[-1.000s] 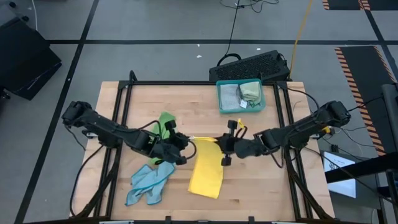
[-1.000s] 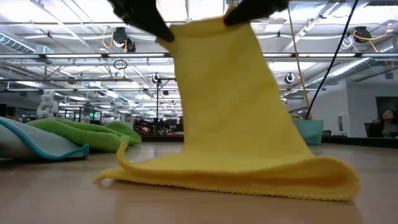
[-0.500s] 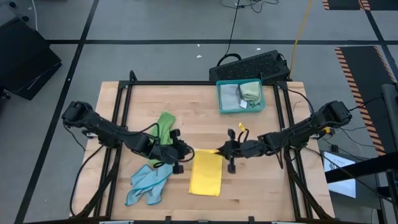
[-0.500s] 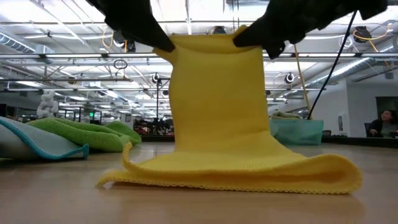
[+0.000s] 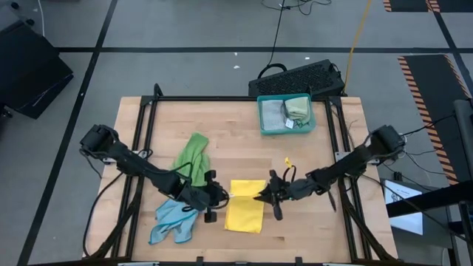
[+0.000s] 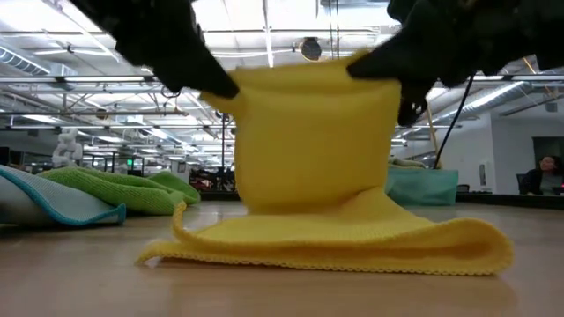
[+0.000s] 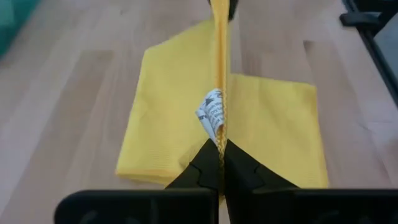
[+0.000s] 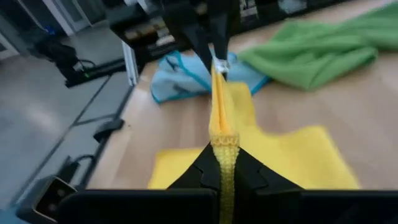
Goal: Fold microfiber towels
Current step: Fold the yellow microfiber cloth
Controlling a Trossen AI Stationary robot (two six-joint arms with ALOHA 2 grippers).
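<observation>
While both arms held up one edge of the soft yellow square cloth (image 5: 244,210), the rest of it lay flat on the pale wooden worktop (image 5: 236,125). The left gripper (image 7: 219,163) had its jaws pressed tight on one corner of that raised edge, next to a small white label (image 7: 211,112). The right gripper (image 8: 222,163) had its jaws pinching the other corner.

A bright green fuzzy cloth (image 5: 191,155) and a light blue cloth (image 5: 176,218) lay just beside the yellow cloth, on the left arm's side. A teal plastic tray (image 5: 261,118) with folded cloths sat well apart from the yellow cloth, at the far side of the worktop.

To fold it well, I think both arms should carry the raised edge across at the same height and speed. The edge should come down right on top of the other edge, so the corners match. The jaws should let go only once the cloth lies flat.
</observation>
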